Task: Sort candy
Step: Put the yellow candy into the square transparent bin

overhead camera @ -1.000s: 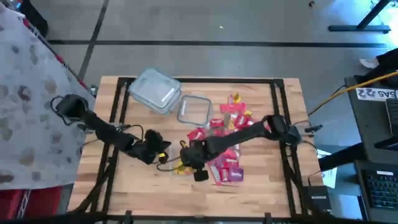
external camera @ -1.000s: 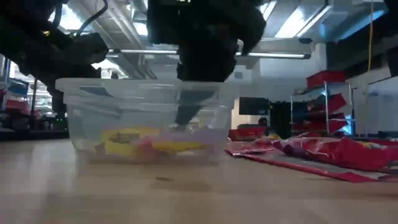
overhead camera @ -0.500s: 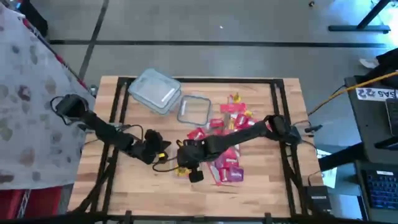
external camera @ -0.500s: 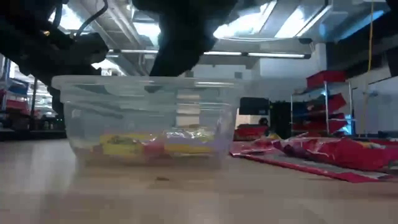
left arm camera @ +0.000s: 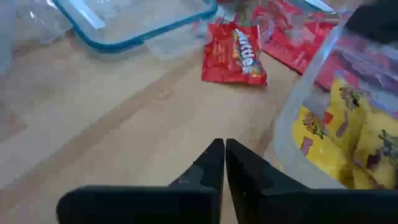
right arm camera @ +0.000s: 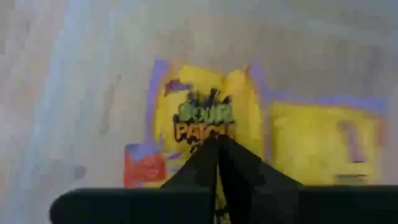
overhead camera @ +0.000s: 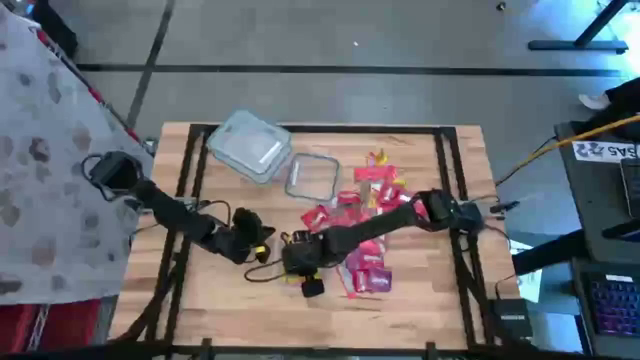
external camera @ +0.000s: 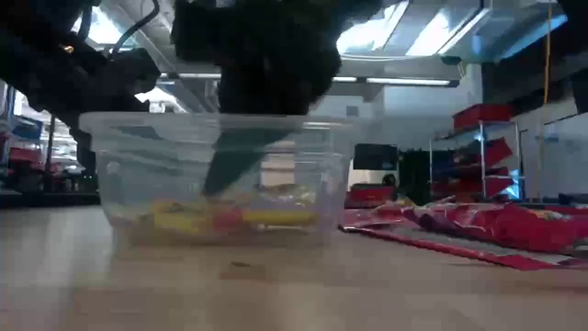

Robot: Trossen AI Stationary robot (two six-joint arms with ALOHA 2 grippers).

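Two dark arms reach over the pale wooden table [overhead camera: 210, 300] toward its middle. The right gripper [right arm camera: 217, 144] hangs inside a clear plastic tub [external camera: 220, 175], its fingers pressed together with nothing visibly between them, their tips just above a yellow Sour Patch packet [right arm camera: 202, 118] lying on the tub's floor. Beside that packet lie a second yellow packet [right arm camera: 320, 140] and a small red one [right arm camera: 143, 167]. In the low view the right arm comes down into the tub from above and the yellow and red sweets show through its wall.

The left gripper [left arm camera: 224, 163] sits just beside the same tub, outside its wall, fingers closed on nothing, above bare wood. Past it the left wrist view shows a red Skittles packet [left arm camera: 235, 55] flat on the table, and farther off a clear rectangular container with a blue rim [left arm camera: 134, 22].

From above, the main heap of red and pink flat candy packets [overhead camera: 365, 215] lies spread on the table's right half, under and around the right arm, with a few magenta-purple packets [overhead camera: 370, 282] at its near edge and small yellow pieces [overhead camera: 380, 160] at its far end. Two more clear containers stand toward the far side: a larger one with a lid [overhead camera: 248, 145] and a smaller open one [overhead camera: 313, 176] just beside the heap
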